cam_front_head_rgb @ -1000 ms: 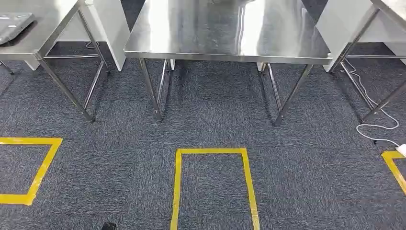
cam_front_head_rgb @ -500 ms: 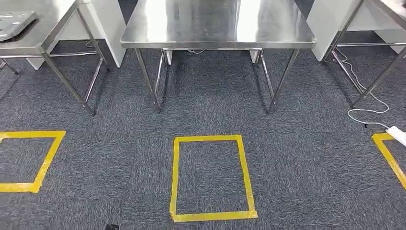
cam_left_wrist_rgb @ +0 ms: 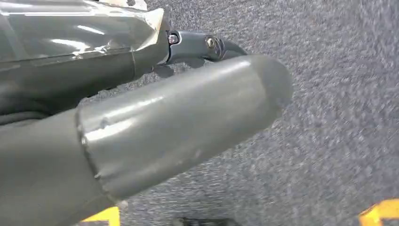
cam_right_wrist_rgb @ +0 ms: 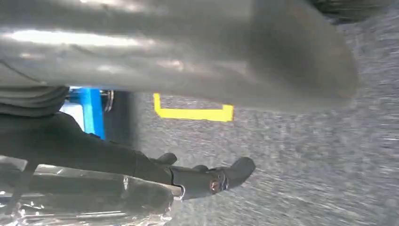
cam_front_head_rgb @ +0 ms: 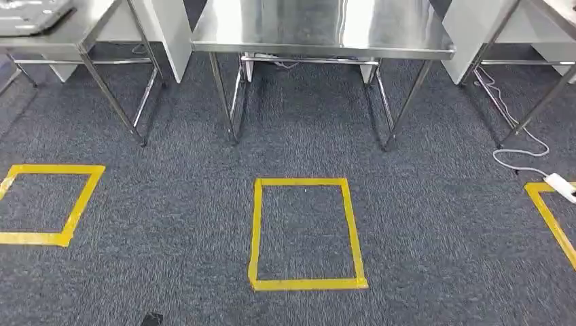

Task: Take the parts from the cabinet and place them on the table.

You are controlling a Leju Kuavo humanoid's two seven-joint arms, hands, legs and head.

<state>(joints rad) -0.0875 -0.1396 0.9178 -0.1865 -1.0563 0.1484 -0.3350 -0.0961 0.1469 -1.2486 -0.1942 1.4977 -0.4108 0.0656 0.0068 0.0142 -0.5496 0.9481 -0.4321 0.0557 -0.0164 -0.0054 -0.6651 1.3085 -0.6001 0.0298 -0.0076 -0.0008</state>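
Desk: a bare stainless-steel desk (cam_front_head_rgb: 319,27) stands ahead on dark grey carpet (cam_front_head_rgb: 435,224), beyond a yellow tape rectangle (cam_front_head_rgb: 306,234).
Left hand: the left hand (cam_left_wrist_rgb: 155,122) is open and empty.
Right hand: the right hand (cam_right_wrist_rgb: 188,66) is open and empty too; blurred.
Side desk: a grey tray (cam_front_head_rgb: 30,13) lies on the left one.

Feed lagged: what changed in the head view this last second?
The whole picture shifted, so the camera moved, not the things: the middle table sits higher and smaller, and the yellow tape rectangle on the carpet now shows whole. Tables, tape and white cable kept their places among themselves.
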